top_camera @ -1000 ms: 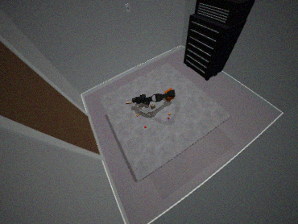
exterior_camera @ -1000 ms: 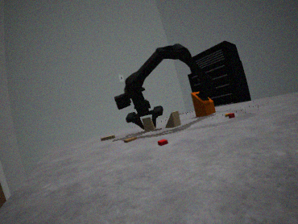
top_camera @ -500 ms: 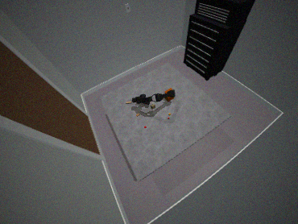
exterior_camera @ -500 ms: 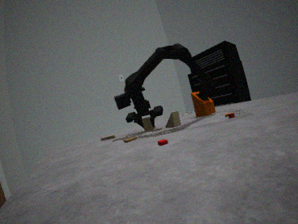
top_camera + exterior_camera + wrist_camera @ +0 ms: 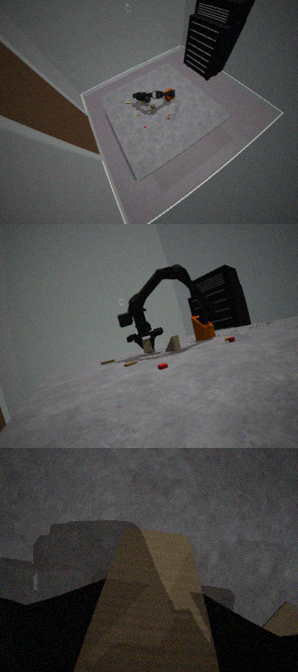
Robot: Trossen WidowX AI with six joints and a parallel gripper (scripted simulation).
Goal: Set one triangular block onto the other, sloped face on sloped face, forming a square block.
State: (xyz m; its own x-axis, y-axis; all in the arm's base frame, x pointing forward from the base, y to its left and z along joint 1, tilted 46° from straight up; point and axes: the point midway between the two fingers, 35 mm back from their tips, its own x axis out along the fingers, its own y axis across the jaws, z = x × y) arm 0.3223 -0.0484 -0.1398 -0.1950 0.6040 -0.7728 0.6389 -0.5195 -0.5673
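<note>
Left of centre in the exterior view, the black parallel-jaw gripper (image 5: 146, 338) is clamped on 1 tan triangular wooden block (image 5: 147, 345) just above the grey table. The second tan triangular block (image 5: 174, 343) stands just right of it (apart, not touching).

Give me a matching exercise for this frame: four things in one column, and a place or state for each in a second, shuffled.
Things:
1. pincer
2. free wedge
3. red brick
4. cabinet

Places or states:
a. stands on the table beside the held wedge, untouched
b. lies on the table nearer the exterior camera than both wedges
c. shut on a wedge
d. stands beyond the orange arm base

Pairs: 1-c, 2-a, 3-b, 4-d
</note>
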